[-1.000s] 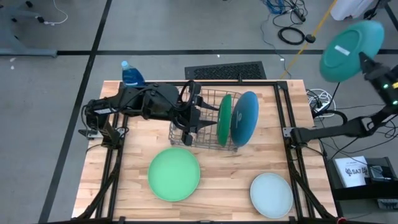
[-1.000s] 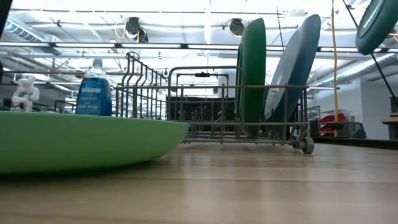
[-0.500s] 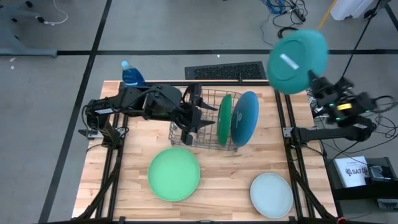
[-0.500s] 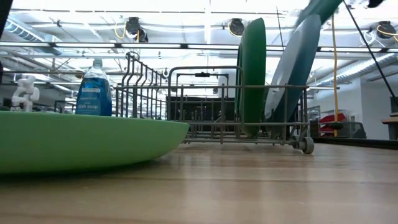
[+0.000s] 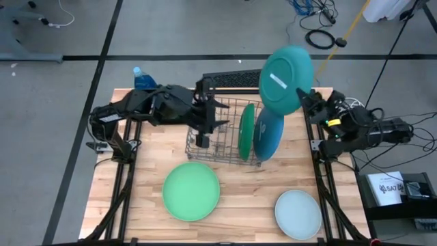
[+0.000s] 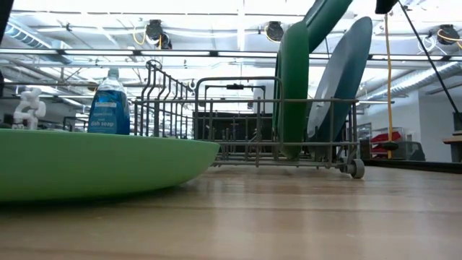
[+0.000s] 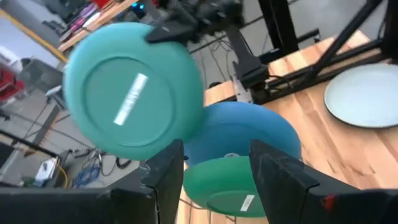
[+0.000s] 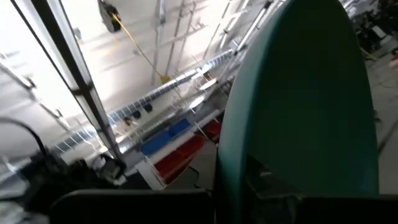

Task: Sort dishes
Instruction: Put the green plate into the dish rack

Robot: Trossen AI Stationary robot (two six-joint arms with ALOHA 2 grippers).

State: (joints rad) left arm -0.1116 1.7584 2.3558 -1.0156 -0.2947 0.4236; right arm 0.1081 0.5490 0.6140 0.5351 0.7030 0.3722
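The right gripper (image 5: 301, 96) hangs above the back right part of the pale wooden counter (image 5: 239, 205), its jaws pinched shut on the rim of a round, smooth teal dinner plate (image 5: 285, 70), which is held up in the air, tilted, above the right end of the grey wire dish rack (image 5: 215, 130). In the low view that teal plate's edge (image 6: 326, 14) shows slanting just over the plates already in the rack. Two plates stand upright on edge in the rack's right end: a dark green round plate (image 5: 246, 130) and, just beside it to the right, a bright blue round plate (image 5: 269, 131). The left gripper (image 5: 205, 123) sits over the rack's left part, its jaws parted to a middling gap with nothing between them. A large light green round plate (image 5: 191, 191) lies flat on the counter in front of the rack, and a smaller pale mint round plate (image 5: 298, 213) lies flat near the front right corner, well apart from it. A blue plastic dish soap bottle (image 5: 141, 78) stands at the back left of the counter.
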